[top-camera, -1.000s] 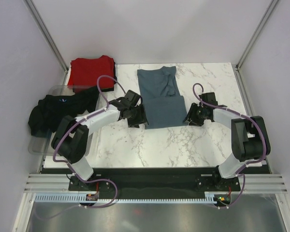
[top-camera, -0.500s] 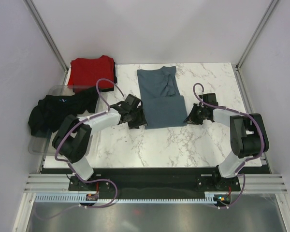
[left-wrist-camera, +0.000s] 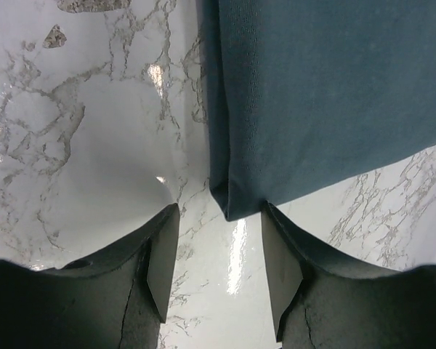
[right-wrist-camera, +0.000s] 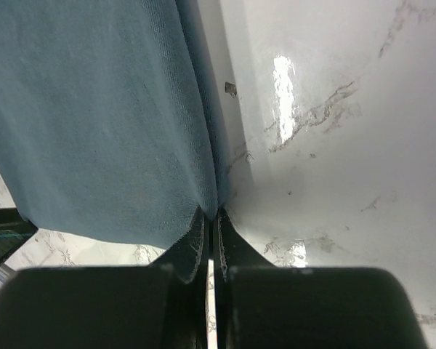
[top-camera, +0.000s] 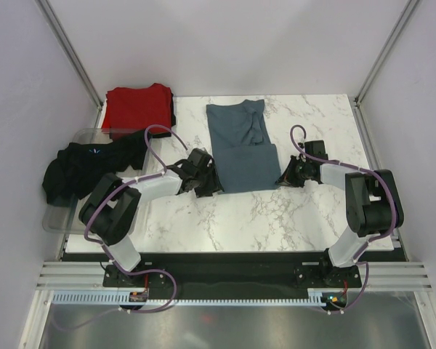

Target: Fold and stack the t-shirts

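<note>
Firmly in right gripper point(right-wrist-camera: 212, 218): blue-grey t-shirt point(right-wrist-camera: 102, 123)

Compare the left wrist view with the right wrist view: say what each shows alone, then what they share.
Left wrist only: both jaws of the left gripper, open on either side of a corner of the blue shirt, not yet closed on it. Right wrist only: the right gripper, jaws shut, pinching the shirt's edge. Both: the blue shirt lying on the marble table, and at least a fingertip of the left gripper.
</note>
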Tool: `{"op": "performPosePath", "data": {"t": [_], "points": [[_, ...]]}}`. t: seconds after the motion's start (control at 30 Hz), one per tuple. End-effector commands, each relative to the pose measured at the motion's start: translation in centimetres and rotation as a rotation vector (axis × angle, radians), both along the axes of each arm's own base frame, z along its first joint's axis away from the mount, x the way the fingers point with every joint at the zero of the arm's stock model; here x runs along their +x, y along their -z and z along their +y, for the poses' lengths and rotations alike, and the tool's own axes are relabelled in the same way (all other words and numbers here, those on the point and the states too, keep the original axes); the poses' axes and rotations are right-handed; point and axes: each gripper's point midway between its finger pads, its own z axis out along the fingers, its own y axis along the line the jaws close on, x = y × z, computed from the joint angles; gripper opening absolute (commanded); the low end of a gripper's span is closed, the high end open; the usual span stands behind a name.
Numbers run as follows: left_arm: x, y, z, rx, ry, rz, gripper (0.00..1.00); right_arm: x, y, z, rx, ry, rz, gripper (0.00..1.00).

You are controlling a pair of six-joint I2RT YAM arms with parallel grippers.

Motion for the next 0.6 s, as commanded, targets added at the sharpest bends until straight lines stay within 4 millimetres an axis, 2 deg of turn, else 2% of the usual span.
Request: {"op": "performPosePath", "data": {"t": [0.0,0.1,0.2,0.3,0.33,0.5,0.57], "points": [[0.9,-0.8,-0.8,-0.047,-0.022,-0.046,0.56,-1.1,2.3,-0.7,-0.043,0.005,0.055,0.0],[1.0,0.1,-1.0,-0.038,-0.025,-0.025,0.55,-1.2,2.4,-0.7,-0.04,0.007,0.056,0.0],[0.5,1.8,-1.1,-0.039,-0.03,0.015,0.5,-1.2,2.4,-0.7,-0.041,0.009,0.057,0.0],[0.1,2.8,-1.0,-0.036,-0.035,0.033,0.36,-1.3,2.5,-0.7,-0.041,0.007,0.058,0.0],[0.0,2.9,-1.1,-0.033,-0.032,0.036,0.27,-1.3,2.5,-0.8,-0.041,0.009,0.059,0.0],[-0.1,2.8,-0.8,-0.013,-0.044,0.033,0.04,-1.6,2.3,-0.6,-0.026,0.012,0.055,0.0],[0.0,2.6,-0.7,-0.009,-0.046,0.029,0.02,-1.8,2.2,-0.5,-0.018,0.01,0.057,0.0]]}}
